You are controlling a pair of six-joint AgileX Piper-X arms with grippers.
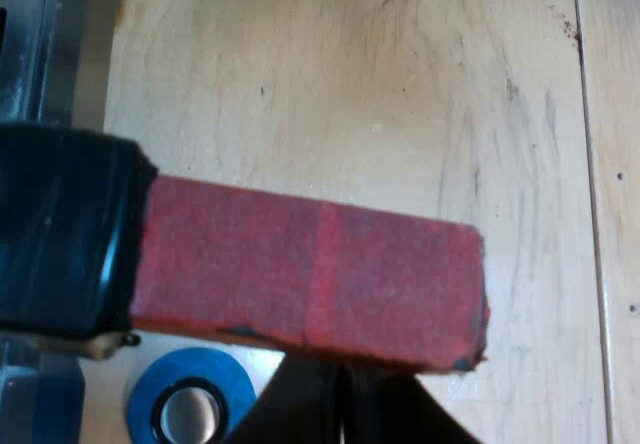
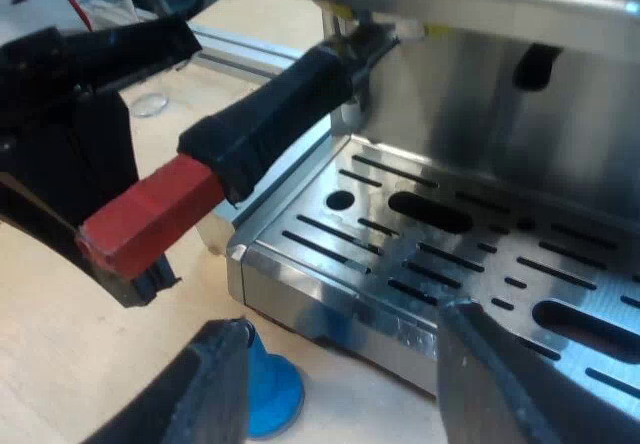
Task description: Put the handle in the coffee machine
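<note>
The holder's dark handle (image 2: 270, 114) slopes up to the underside of the espresso machine (image 2: 520, 114), where its metal head (image 2: 372, 36) meets the front. Its red end (image 2: 150, 214) sticks out over the wooden table. My left gripper (image 2: 135, 276) sits just under that red end. Up close, the red end (image 1: 310, 274) and the black part of the handle (image 1: 60, 234) lie across my left gripper (image 1: 345, 394), whose fingers are shut with only a thin slit between them. My right gripper (image 2: 338, 324) hangs open before the drip tray, holding nothing.
A blue tamper (image 2: 272, 396) stands on the table by the drip tray's corner, close to one right finger; it also shows beneath the handle (image 1: 190, 409). The slotted metal drip tray (image 2: 450, 244) juts out from the machine. A small clear round thing (image 2: 150, 104) lies on the table beyond the handle.
</note>
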